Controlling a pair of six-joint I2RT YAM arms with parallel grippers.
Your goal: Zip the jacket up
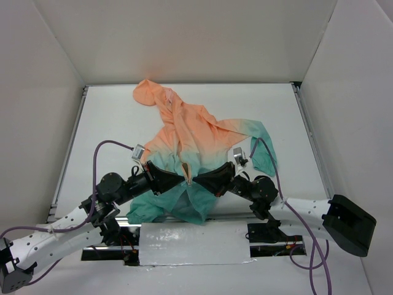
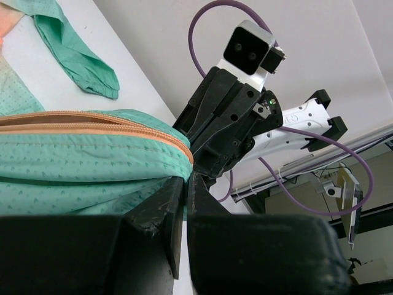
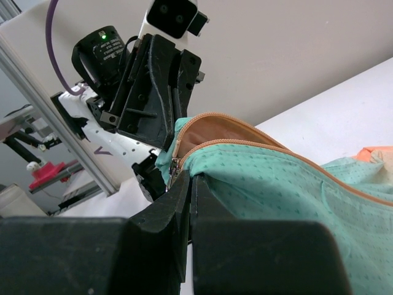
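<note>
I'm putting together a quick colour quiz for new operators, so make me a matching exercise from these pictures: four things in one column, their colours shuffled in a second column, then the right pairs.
Column one:
A. jacket hood
B. jacket hem
C. left arm's cable
D. left end effector and right end effector

Column two:
1. purple
2. black
3. peach-orange
4. teal

Pairs: A-3, B-4, C-1, D-2
</note>
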